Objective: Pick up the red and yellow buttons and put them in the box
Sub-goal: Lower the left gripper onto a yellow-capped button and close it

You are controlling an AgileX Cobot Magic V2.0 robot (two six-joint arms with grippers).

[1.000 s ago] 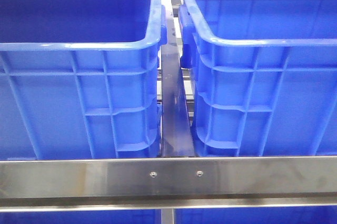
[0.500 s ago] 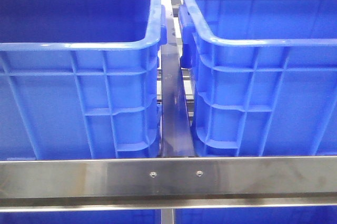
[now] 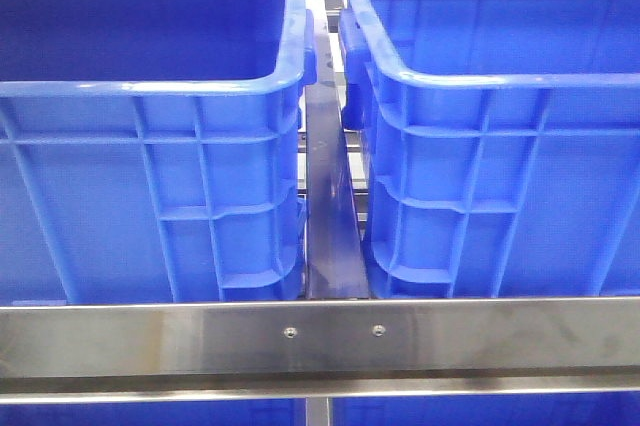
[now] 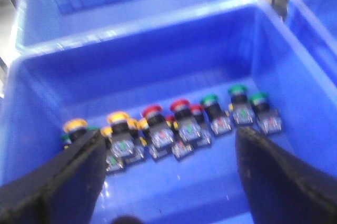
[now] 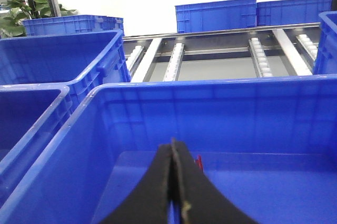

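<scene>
The front view shows two blue crates side by side, the left crate (image 3: 150,136) and the right crate (image 3: 500,136), with a dark metal strip (image 3: 330,216) running between them and a steel rail (image 3: 320,338) across in front of both. Neither arm nor any button appears here.

In the left wrist view, the left gripper (image 4: 168,176) hangs over a blue crate (image 4: 47,87), its two black fingers (image 4: 58,182) spread wide apart with nothing between them. On the crate floor, beyond the fingers, lies a row of push buttons: about three yellow buttons (image 4: 118,117), about three red buttons (image 4: 180,105) and three green buttons (image 4: 238,90). The picture is blurred, so the counts are approximate.

In the right wrist view, the right gripper (image 5: 174,182) has its fingers pressed together above another blue crate (image 5: 63,145). A small red piece (image 5: 199,162) shows just beside the fingertips; whether it is pinched cannot be told. About six more blue crates stand around, beside a roller track (image 5: 221,58).
</scene>
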